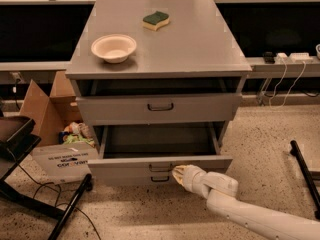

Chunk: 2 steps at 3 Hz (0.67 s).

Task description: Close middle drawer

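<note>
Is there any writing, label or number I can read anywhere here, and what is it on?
Cardboard box, white side: two printed lines, too blurred to read.
No other text shows.
The gripper is at the front of the middle drawer.
</note>
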Each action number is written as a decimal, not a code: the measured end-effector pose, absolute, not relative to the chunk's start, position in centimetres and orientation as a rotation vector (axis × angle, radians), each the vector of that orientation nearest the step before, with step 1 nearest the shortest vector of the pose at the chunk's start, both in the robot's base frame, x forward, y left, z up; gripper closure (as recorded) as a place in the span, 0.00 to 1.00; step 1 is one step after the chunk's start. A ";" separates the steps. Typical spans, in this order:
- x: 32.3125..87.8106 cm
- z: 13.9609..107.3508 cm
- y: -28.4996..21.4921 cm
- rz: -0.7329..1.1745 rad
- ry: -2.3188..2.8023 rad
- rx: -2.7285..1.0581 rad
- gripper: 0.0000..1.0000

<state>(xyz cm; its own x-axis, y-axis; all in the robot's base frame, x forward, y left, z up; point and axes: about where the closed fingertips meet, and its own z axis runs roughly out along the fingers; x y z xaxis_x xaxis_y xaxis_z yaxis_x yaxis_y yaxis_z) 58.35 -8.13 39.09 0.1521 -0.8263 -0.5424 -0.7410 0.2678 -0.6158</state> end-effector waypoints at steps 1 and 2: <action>58.4 39.1 -8.1 -0.114 1.598 -1.485 0.58; 58.4 39.1 -8.1 -0.114 1.598 -1.485 0.34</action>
